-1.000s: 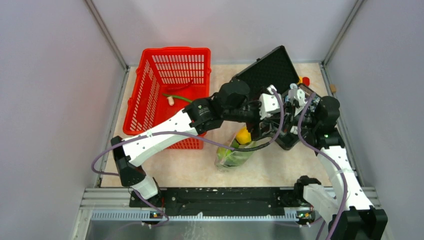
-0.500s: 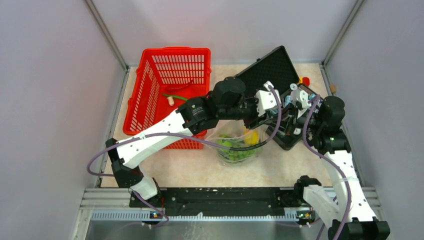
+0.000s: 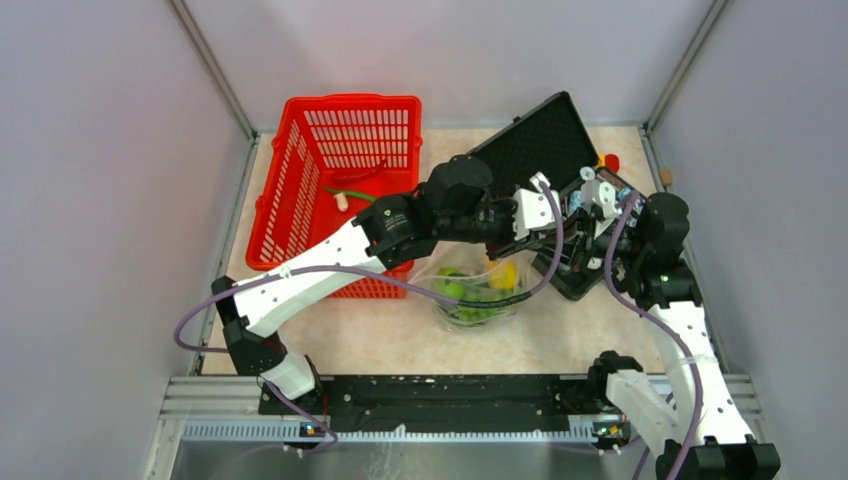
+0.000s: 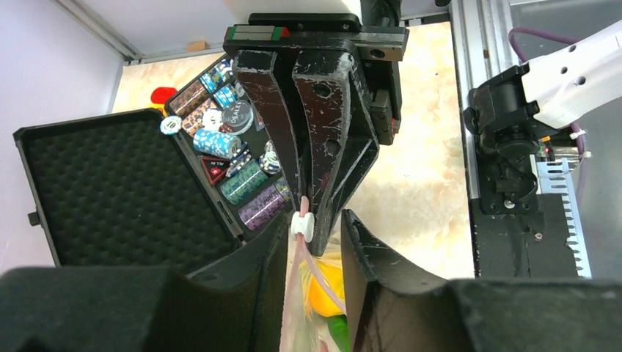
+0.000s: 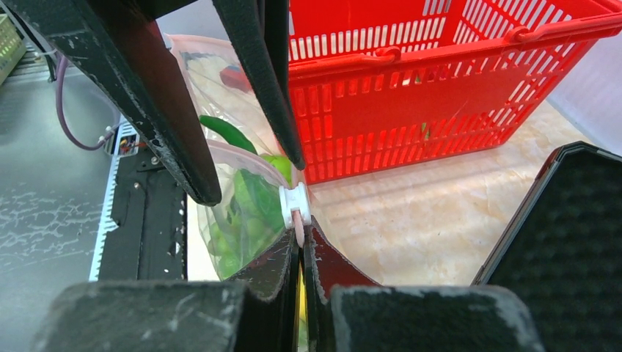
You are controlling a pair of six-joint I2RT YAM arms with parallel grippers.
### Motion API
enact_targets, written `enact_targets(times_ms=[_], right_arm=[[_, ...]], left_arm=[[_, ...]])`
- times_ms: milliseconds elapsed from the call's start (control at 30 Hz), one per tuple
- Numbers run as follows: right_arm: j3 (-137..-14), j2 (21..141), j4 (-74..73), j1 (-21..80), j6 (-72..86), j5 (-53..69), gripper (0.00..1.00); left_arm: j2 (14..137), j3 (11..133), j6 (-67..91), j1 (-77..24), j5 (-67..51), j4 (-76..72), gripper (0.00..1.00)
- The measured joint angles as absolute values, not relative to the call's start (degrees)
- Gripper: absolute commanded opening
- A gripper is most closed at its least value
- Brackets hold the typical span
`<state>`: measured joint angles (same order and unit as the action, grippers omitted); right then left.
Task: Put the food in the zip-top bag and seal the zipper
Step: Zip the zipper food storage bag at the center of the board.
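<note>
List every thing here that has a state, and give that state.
Bag: mouth unsealed.
Food: inside the bag.
Zipper: open, slider at the end the right gripper holds.
Left gripper: jaws open, astride the slider.
Right gripper: jaws shut on the zipper.
Case: open, lid up.
Basket: upright, not empty.

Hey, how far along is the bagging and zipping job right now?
Done: lemon and green foods sit in the zip-top bag. In hand: right end effector pinches the zipper beside its white slider; left end effector straddles the slider, open. Left: sliding the zipper shut; one green stalk lies in the red basket.
</note>
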<state>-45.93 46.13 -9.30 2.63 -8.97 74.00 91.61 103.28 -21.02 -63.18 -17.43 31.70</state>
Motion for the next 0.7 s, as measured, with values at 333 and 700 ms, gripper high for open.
enact_targets(times_ms=[333, 700], right_arm=[[-45.9, 46.2, -9.8, 2.6, -9.3, 73.7, 0.00], [-45.9, 46.3, -10.5, 2.6, -9.5, 73.5, 0.00]], left_arm=[[93.2, 103.3, -21.0, -62.9, -18.2, 32.4, 0.34], [93.3, 103.3, -20.5, -61.8, -18.9, 32.8, 0.22]])
